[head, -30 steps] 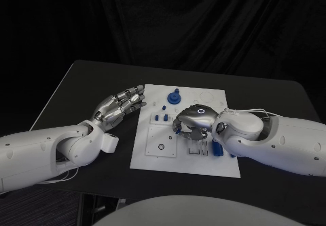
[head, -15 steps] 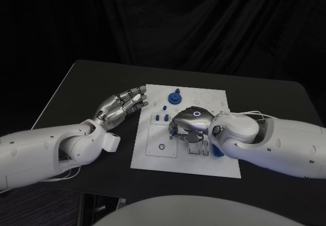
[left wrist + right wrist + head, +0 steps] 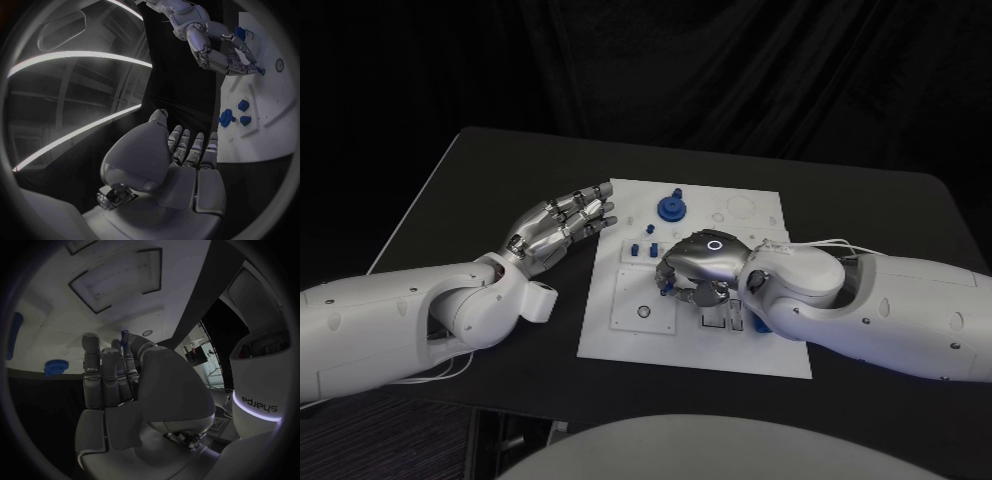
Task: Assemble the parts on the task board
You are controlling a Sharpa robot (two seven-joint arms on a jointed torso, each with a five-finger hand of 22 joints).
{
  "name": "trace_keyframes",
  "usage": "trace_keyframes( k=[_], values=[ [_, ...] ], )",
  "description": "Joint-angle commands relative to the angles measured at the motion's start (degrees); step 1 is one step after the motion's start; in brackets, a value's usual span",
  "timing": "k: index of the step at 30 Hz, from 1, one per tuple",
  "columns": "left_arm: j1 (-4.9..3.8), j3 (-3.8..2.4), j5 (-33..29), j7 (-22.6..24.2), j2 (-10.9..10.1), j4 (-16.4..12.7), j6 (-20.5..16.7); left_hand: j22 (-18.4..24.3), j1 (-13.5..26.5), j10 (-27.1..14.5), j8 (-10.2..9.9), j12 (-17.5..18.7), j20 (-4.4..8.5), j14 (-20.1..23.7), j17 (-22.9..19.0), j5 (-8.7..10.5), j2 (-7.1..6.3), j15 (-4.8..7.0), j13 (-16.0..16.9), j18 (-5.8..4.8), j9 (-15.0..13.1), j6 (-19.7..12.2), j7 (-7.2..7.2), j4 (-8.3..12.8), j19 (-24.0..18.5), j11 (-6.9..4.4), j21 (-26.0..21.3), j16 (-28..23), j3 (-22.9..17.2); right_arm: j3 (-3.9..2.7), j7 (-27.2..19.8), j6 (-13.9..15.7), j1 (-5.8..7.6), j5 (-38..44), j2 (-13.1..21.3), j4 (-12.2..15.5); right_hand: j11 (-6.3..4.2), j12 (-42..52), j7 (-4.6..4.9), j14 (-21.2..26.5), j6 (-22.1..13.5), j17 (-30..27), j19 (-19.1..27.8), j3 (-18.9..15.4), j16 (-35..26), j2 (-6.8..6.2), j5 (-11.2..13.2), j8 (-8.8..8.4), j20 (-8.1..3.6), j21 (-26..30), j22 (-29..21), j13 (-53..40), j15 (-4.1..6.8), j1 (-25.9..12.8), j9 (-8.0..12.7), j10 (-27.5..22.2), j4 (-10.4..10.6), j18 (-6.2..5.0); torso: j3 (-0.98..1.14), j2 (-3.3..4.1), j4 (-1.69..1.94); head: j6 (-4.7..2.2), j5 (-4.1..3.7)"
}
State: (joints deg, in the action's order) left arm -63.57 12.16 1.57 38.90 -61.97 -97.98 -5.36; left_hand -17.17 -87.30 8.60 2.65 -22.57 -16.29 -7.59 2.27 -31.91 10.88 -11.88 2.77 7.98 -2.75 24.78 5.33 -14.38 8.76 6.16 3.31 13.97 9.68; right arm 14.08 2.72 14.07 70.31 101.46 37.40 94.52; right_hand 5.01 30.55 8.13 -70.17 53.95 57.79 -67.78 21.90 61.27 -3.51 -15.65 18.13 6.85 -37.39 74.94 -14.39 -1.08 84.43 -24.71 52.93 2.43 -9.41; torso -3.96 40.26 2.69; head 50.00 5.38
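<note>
The white task board lies mid-table. My right hand hangs over the board's middle with its fingers curled down. It pinches a small blue part between thumb and fingertips, just above the board's cut-outs. The left wrist view shows that hand with the blue part at its fingertips. A blue gear stands near the board's far edge, and small blue pieces sit to the left of my right hand. My left hand hovers open, fingers stretched out, beside the board's left edge.
The board carries several rectangular and round recesses. My right forearm lies across the board's right side and covers parts there. Bare black table surrounds the board, its edges close to the far left and right.
My right hand has shifted a little to the left and nearer to me over the board, still pinching the blue part. The left hand has barely moved.
</note>
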Motion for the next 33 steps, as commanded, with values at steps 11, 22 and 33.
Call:
trace_keyframes(
  k=[11,22,33],
  values=[
    [0.12,-0.04,-0.26,5.5,0.51,0.35,1.41,-0.08,-0.4,-0.38,0.12,0.29,-0.42,0.0,0.07,-0.38,0.27,-0.5,0.02,0.44,-0.03,-0.23,0.35,0.1,0.04,0.01,0.32,0.53,-0.52,-0.02,1.09,-1.34,-0.62,0.53,-0.9,-1.29,0.05,-0.41,0.29,0.46,-0.09,-0.26,0.37,-0.02,-0.31,-0.4,0.01,-0.43,0.06,0.33,2.9,-0.06,0.07,-0.27,-0.06,0.45,-0.16,0.21,-0.01,-0.03,0.0,0.0,0.3],
    [0.15,-0.04,-0.26,5.4,0.85,0.73,1.71,-0.11,-0.46,-0.43,0.12,0.34,-0.43,-0.04,0.08,-0.38,0.33,-0.58,0.01,0.38,-0.03,-0.22,0.48,0.16,0.08,0.06,0.33,0.63,-0.65,-0.02,0.36,-1.46,-0.78,0.53,-1.06,-1.2,1.06,-2.68,-0.19,1.59,-7.3,-1.34,1.48,-0.25,-1.54,-1.23,4.03,-5.61,0.67,2.73,2.23,0.52,-0.83,-2.67,2.07,-2.09,1.58,0.11,-0.02,0.0,0.02,0.0,0.31],
    [0.17,-0.04,-0.26,5.26,0.95,0.98,1.8,-0.14,-0.54,-0.49,0.19,0.36,-0.43,-0.05,0.09,-0.38,0.36,-0.66,0.01,0.29,-0.09,0.25,0.78,0.26,0.14,0.01,0.36,0.71,-0.84,-0.02,-0.73,0.23,-0.8,0.53,-0.77,-1.3,2.76,-2.71,-2.59,3.42,-15.39,-2.87,2.39,-6.16,-3.1,-1.97,10.27,-12.66,2.41,8.07,0.5,-1.18,-2.37,-6.77,6.54,-10.29,5.49,-0.46,-0.03,-0.03,-0.03,0.0,0.32]
  ],
)
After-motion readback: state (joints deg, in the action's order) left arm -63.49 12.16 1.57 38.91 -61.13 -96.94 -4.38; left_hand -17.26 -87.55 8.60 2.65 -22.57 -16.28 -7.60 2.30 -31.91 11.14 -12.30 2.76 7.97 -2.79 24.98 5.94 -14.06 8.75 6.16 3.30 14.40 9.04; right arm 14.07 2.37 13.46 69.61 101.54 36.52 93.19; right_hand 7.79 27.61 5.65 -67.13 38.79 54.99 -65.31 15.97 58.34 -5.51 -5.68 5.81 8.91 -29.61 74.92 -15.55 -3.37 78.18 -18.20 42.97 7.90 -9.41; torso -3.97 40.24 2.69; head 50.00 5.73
